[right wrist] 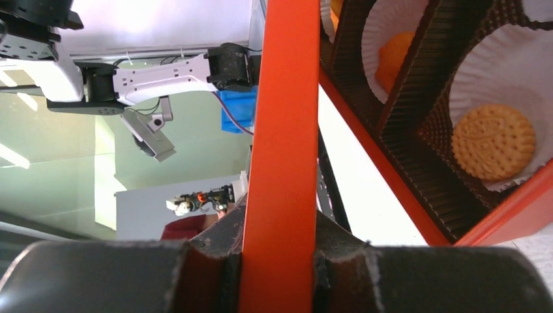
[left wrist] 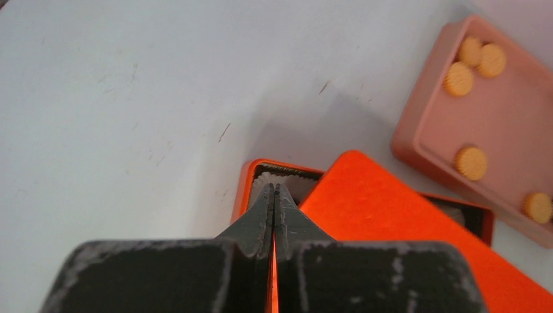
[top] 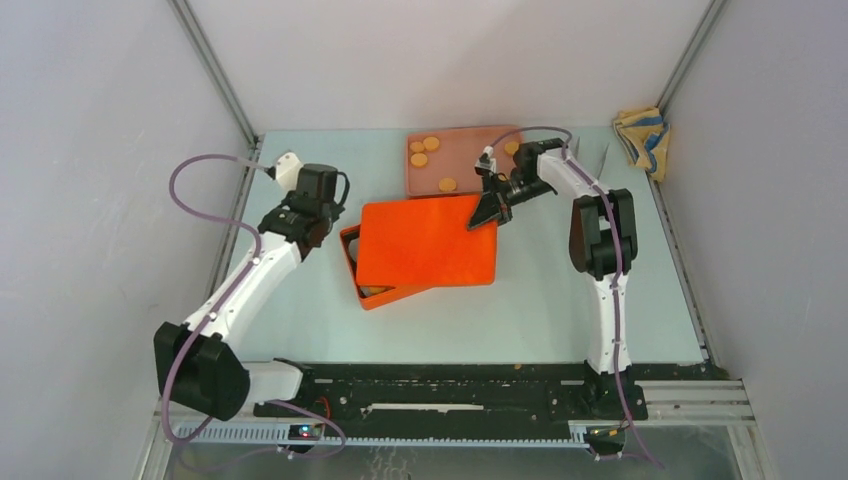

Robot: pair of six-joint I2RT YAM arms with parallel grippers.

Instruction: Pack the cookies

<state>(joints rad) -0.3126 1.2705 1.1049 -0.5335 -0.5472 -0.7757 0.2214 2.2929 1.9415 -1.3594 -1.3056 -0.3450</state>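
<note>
Cookies are lying in two places. Six orange ones are resting loose in the pink tray at the far side of the counter, three of them bunched in one corner. Others are sitting inside the orange box, each in a white paper cup between dark corrugated dividers. The right wrist view is showing one whole cookie and part of a second.

The orange lid is sitting askew over the box and hiding most of the cups. Whether it is resting on the rim or lifted just off it is hard to tell. The right jaws are clamping the lid's far right edge. The left jaws are pressed together on nothing, hanging over the box's far left corner. A cloth is lying in the far right corner.
</note>
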